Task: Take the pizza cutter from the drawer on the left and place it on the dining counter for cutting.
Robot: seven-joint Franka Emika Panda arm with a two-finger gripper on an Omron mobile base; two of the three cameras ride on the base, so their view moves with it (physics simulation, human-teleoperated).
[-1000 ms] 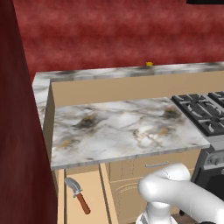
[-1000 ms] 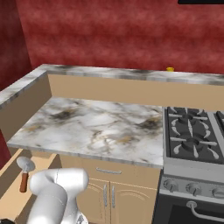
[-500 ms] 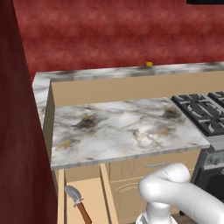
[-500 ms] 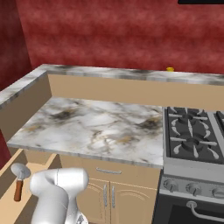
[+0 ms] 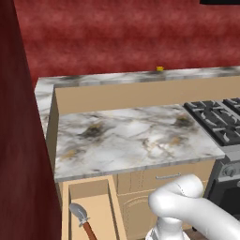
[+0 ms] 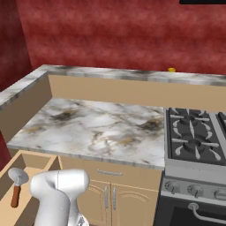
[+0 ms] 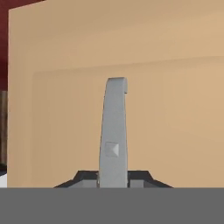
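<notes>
Pizza cutter [image 5: 80, 216], small utensil, round grey metal blade, slim reddish-brown wooden handle: lying flat on the floor of the open drawer, blade toward the cabinet, handle toward the robot. Untouched.

Entries, largest first:

1. White-grey veined marble table top [image 5: 136, 136] over light tan cabinets. Bare.
2. Raised marble-topped ledge on a plain tan panel [image 5: 117, 78], behind item 1. Probably the near edge of the dining table; not certain from these views.
3. Black gas stove with grated burners [image 5: 215, 122], right of item 1.
4. White robot arm [image 5: 187, 206], bent low in front of the cabinets.
5. Shallow light tan wood drawer [image 5: 96, 206], under the left end of item 1. Drawn further out than a second ago; cutter carried forward with it and now fully clear of the marble overhang.
6. Short silver bar handle [image 7: 113, 131] on the flat drawer front. Seen upright in the hand view because of hand roll.
7. Pincer [image 7: 113, 178]: clenched on the silver bar handle, dark tips on either side of it.
8. Small yellow cup [image 5: 160, 68] on the ledge, far from the work. Not part of the task.

Status: drawer-opening step near its end. Judged next: release of the bar, then a reach from above into the drawer for the wooden handle. Transfer to the dining table not yet begun.
</notes>
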